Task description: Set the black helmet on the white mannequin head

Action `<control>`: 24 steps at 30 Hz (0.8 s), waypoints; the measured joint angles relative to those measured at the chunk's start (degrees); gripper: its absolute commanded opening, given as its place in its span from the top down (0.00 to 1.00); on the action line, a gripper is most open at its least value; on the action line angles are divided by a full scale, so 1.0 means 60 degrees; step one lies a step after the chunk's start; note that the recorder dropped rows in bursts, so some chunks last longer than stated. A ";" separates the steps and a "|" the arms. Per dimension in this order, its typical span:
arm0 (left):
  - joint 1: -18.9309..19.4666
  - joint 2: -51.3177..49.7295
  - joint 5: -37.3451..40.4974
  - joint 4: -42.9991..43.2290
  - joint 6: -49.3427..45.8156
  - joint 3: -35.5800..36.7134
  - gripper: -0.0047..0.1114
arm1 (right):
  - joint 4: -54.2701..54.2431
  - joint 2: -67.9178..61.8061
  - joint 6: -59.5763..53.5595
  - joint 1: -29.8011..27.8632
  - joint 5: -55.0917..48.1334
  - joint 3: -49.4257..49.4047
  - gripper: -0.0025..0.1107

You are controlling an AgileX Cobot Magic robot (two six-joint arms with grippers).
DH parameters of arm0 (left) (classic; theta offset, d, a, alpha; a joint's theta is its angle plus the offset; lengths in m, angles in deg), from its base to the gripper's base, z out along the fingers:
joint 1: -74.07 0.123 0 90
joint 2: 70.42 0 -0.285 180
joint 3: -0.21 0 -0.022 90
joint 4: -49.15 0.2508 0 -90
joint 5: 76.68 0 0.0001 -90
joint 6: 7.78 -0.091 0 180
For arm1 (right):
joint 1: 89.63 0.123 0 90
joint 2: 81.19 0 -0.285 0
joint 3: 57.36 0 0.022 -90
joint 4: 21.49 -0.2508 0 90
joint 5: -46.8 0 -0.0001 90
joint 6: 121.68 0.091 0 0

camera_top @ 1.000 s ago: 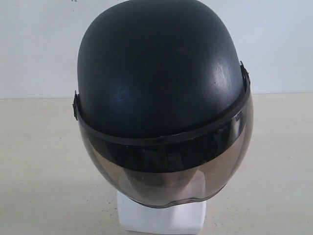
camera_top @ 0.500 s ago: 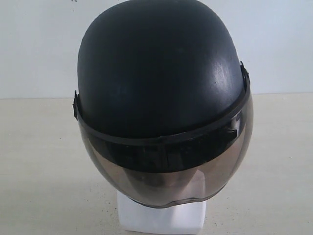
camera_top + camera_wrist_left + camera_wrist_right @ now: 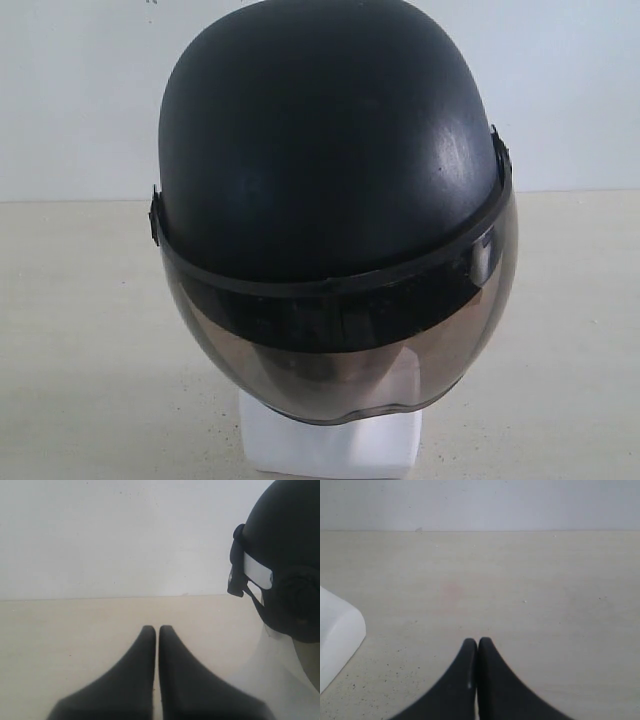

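The black helmet (image 3: 320, 150) sits on the white mannequin head, whose blocky base (image 3: 330, 440) shows under the smoky visor (image 3: 340, 350). The face is dimly visible through the visor. In the left wrist view the black helmet (image 3: 287, 545) is off to one side of my left gripper (image 3: 157, 628), which is shut with nothing between its fingers and apart from the helmet. My right gripper (image 3: 477, 641) is shut and empty over the table, with a corner of the white base (image 3: 337, 635) to one side. Neither gripper shows in the exterior view.
A beige table (image 3: 80, 340) carries the mannequin, and a plain white wall (image 3: 80, 90) stands behind it. Small dark specks dot the table near the base.
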 measured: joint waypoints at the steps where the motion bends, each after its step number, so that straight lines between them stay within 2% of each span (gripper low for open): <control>1: 0.0000 0.0000 0.0000 0.0000 0.0000 0.0000 0.92 | -0.0020 0.0000 0.0014 0.0000 -0.0018 0.0000 0.98; 24: 0.0000 0.0000 0.0000 0.0000 0.0000 0.0000 0.92 | -0.0034 0.0000 0.0101 0.0000 -0.0055 0.0000 0.98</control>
